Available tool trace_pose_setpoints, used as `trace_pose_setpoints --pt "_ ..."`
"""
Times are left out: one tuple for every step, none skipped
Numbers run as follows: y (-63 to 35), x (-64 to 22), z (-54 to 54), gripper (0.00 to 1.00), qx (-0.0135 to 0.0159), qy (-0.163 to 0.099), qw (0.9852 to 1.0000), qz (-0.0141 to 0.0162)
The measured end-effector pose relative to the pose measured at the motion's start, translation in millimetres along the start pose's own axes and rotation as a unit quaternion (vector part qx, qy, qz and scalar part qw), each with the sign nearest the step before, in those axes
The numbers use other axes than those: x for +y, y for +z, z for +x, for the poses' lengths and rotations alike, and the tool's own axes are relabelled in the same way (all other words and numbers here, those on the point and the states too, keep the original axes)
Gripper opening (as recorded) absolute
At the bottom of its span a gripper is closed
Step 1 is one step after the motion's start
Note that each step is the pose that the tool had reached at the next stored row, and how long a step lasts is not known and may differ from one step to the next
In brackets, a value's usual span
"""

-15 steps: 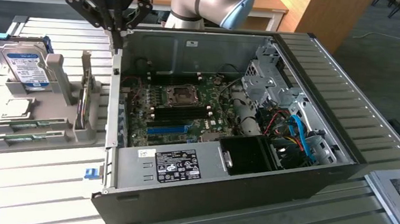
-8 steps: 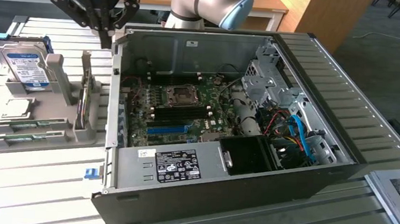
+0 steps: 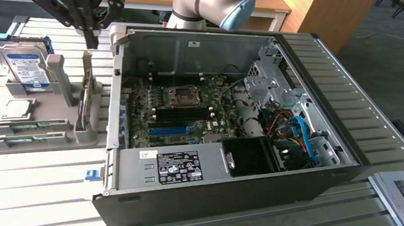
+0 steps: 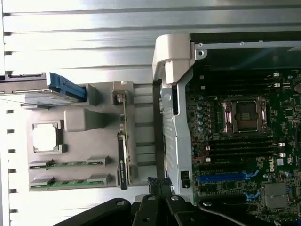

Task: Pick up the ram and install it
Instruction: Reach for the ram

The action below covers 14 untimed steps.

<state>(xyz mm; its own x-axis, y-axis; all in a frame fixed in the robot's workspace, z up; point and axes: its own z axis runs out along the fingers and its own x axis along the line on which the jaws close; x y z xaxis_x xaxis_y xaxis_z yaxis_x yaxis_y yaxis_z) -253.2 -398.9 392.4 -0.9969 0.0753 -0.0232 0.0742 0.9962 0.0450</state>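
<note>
My claw (image 4: 159,183): fingers together, empty, above rack (image 3: 92,133). Ram (image 3: 82,110): thin green stick, in rack, at exterior view's left of case (image 3: 217,199). Wrist view adds dark chips; exterior view, its place at rack's near end.

The case (image 3: 219,173) is lying open on the tabletop (image 3: 33,186), the motherboard (image 3: 181,111) sitting inside it; a rack (image 3: 58,135) is lying just beside it, at the exterior view's left; a drive (image 3: 26,68) is standing at the rack's far end; a chip (image 3: 18,110) and flat ram sticks (image 3: 30,126) are lying nearer; an expansion card is standing on edge on the rack's case side; the end effector (image 3: 91,42) is hanging above it.
</note>
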Motion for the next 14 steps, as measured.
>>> trace_pose_setpoints --pt "0.0 -0.2 3.1 0.10 -0.0001 0.000 1.0000 0.0000" --pt "-0.1 -0.5 6.3 0.10 0.0000 0.000 1.0000 0.0000" --pt "-0.2 -0.7 9.8 0.10 0.0000 0.000 1.0000 0.0000" --pt "-0.2 -1.0 12.9 0.10 -0.0001 0.000 1.0000 0.0000" --pt "-0.3 -1.2 16.0 0.10 0.0000 0.000 1.0000 0.0000" --pt "-0.3 -1.4 19.1 0.10 -0.0001 0.000 1.0000 -0.0001" --pt "-0.4 -1.7 22.3 0.10 -0.0001 0.000 1.0000 0.0000" --pt "-0.5 -1.9 25.4 0.10 0.0000 0.000 1.0000 0.0000" --pt "-0.6 -2.1 28.6 0.10 0.0000 0.000 1.0000 0.0000" --pt "-0.7 -2.4 31.9 0.10 0.0000 0.000 1.0000 0.0000" --pt "-0.7 -2.6 34.7 0.10 -0.0001 0.000 1.0000 0.0000" --pt "-0.8 -2.8 37.2 0.10 0.0000 0.000 1.0000 0.0000" --pt "-0.8 -3.0 39.6 0.10 -0.0001 0.000 1.0000 0.0000" --pt "-0.9 -3.2 42.2 0.10 -0.0001 0.000 1.0000 0.0000"
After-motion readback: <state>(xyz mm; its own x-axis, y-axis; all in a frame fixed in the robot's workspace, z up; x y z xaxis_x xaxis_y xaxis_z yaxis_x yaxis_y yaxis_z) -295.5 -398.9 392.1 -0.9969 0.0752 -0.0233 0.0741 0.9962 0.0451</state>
